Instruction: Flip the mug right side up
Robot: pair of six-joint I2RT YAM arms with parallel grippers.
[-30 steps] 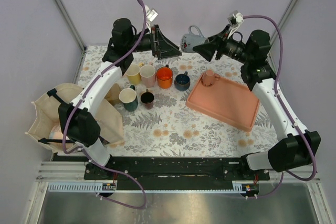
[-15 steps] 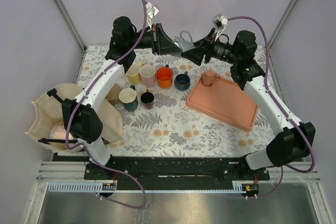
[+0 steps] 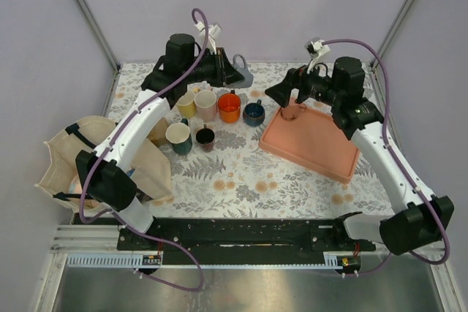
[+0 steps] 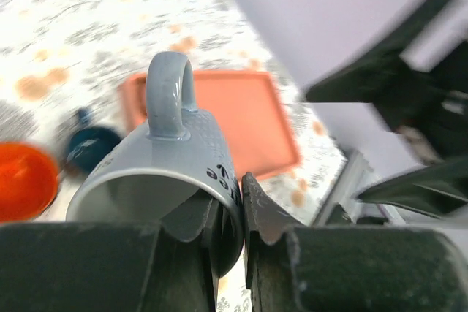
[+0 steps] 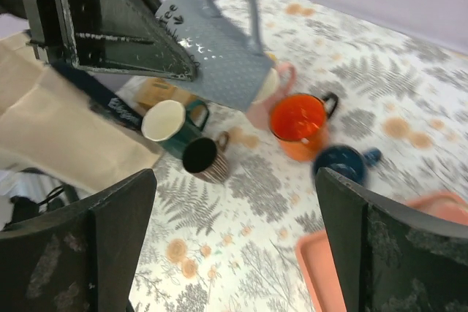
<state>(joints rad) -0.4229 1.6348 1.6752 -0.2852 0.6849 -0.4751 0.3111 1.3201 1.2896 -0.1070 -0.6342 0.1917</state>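
Observation:
The grey dotted mug (image 3: 242,77) hangs in the air at the back of the table, lying on its side with its handle up. My left gripper (image 3: 232,72) is shut on its rim. In the left wrist view one finger is inside the mug (image 4: 157,173) and the other presses the outside wall, with the left gripper (image 4: 241,217) pinching between them. My right gripper (image 3: 277,96) stands wide open over the tray's far corner, apart from the mug. From the right wrist view the mug (image 5: 216,45) is up left, and the right gripper (image 5: 234,242) holds nothing.
Below the mug stand a yellow mug (image 3: 186,102), a pink one (image 3: 206,104), an orange one (image 3: 229,107), a dark blue one (image 3: 254,113), a teal one (image 3: 178,137) and a striped one (image 3: 205,137). A salmon tray (image 3: 322,147) carries a pink mug (image 3: 292,109). A cloth bag (image 3: 66,158) lies left.
My right gripper has opened, let go of the grey mug and sunk a little over the tray. My left gripper has shut on the mug's rim and carried it slightly left.

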